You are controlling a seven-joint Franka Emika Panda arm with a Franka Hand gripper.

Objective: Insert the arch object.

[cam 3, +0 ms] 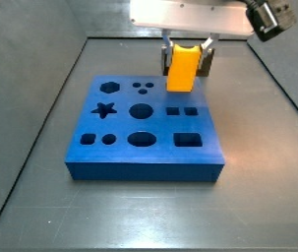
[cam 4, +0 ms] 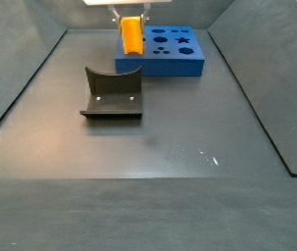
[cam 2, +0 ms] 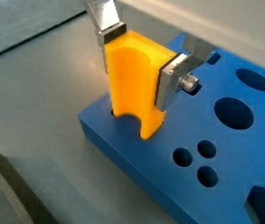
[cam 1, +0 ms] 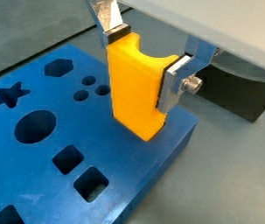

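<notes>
My gripper (cam 1: 145, 59) is shut on a yellow-orange block (cam 1: 135, 87) with a semicircular notch down one side: the arch object. It hangs upright, also seen in the other wrist view (cam 2: 132, 83). Its lower end is at the top face of the blue board (cam 1: 52, 101), near one corner (cam 2: 135, 149). I cannot tell whether it has entered a hole. In one side view the gripper (cam 3: 184, 49) (cam 4: 132, 22) holds the arch object (cam 3: 182, 69) (cam 4: 132, 37) over the board's far edge (cam 3: 138, 167) (cam 4: 177, 67), in the other over its near edge. No small dark block shows.
The dark fixture (cam 4: 112, 93) stands on the grey floor beside the board; it also shows in both wrist views (cam 1: 233, 87) (cam 2: 0, 188). The board has a star, round, hexagon and square holes. Grey walls enclose the floor.
</notes>
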